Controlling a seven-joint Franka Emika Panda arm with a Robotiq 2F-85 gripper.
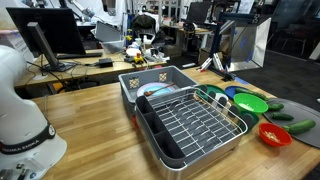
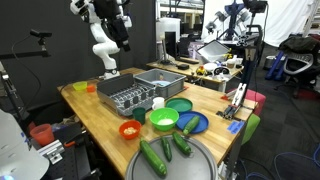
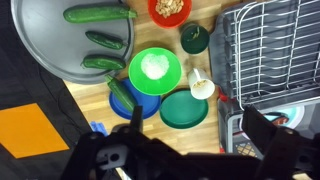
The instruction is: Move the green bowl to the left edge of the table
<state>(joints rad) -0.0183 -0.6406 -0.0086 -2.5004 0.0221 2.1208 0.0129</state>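
Looking in an exterior view, where did the green bowl (image 1: 250, 102) stand? asked Ana.

On the table (image 1: 90, 110), near the dish rack (image 1: 190, 125), at the rack's end far from the robot base (image 1: 22, 115), said Ivo. The red bowl (image 1: 274, 134) sat a little further from the rack.

And in an exterior view that showed the arm?

The arm (image 2: 108, 35) hung high, roughly above the bowl. The bowl was beside the rack, between the red bowl and the blue dish (image 2: 195, 124). It touched that dish or lay on its edge; I could not tell which.

What did the wrist view give?

The gripper (image 3: 195, 150) had its jaws spread wide, with nothing between them. The bowl lay under the camera, beside the rack. A small white cup (image 3: 202, 85) stood between bowl and rack, and a cucumber (image 3: 120, 92) lay close to the rim on the side away from the rack.

How would the bowl handle?

I judged it light, stiff and smooth, so a little slippery, but not fragile. I would pinch the thin rim wall, one finger inside and one outside, on the part turned toward the red bowl, where fewer things crowded it.
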